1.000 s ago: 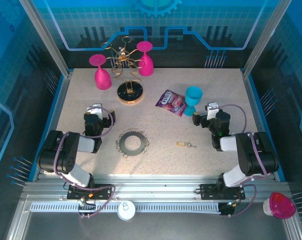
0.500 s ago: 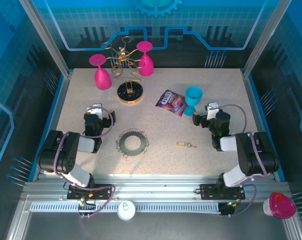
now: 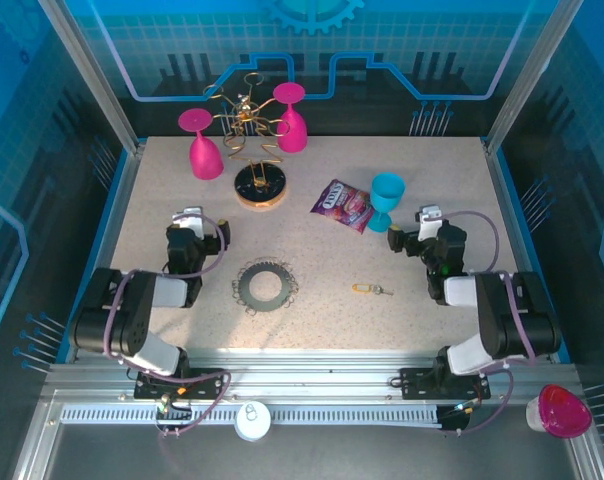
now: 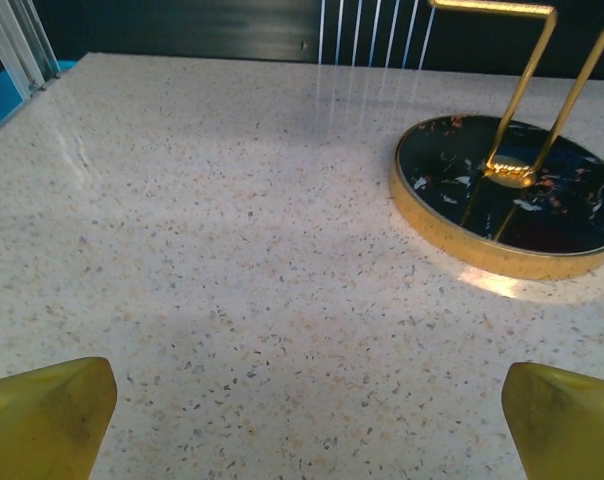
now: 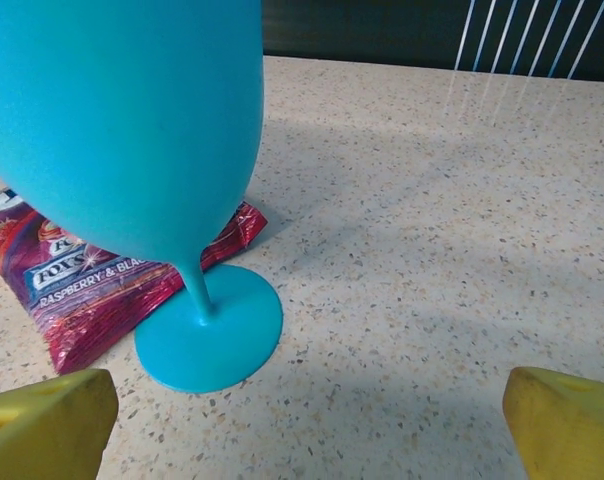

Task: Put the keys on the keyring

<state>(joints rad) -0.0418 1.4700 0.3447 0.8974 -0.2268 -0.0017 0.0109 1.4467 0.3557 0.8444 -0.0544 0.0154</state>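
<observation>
Top cam: the key [image 3: 370,290] lay flat on the desk [image 3: 432,160], lower right of centre. The keyring [image 3: 248,286] lay flat to its left, well apart. Nothing threaded yet, I judged. Left gripper [image 3: 197,232] sat upper left of the ring, right gripper [image 3: 419,238] upper right of the key. Both jaws were spread wide and held nothing, prob. parked clear so both parts stayed in plain sight.

Left wrist cam: yellow fingertips [image 4: 47,415] sat at the bottom corners w/ bare desk btwn them, gold stand base [image 4: 462,245] upper right.

Right wrist cam: tips were equally spread. Blue goblet [image 5: 132,120] stood upper left, snack packet [image 5: 82,290] just beside its foot. I'd send the right arm for the key, being nearer.
</observation>
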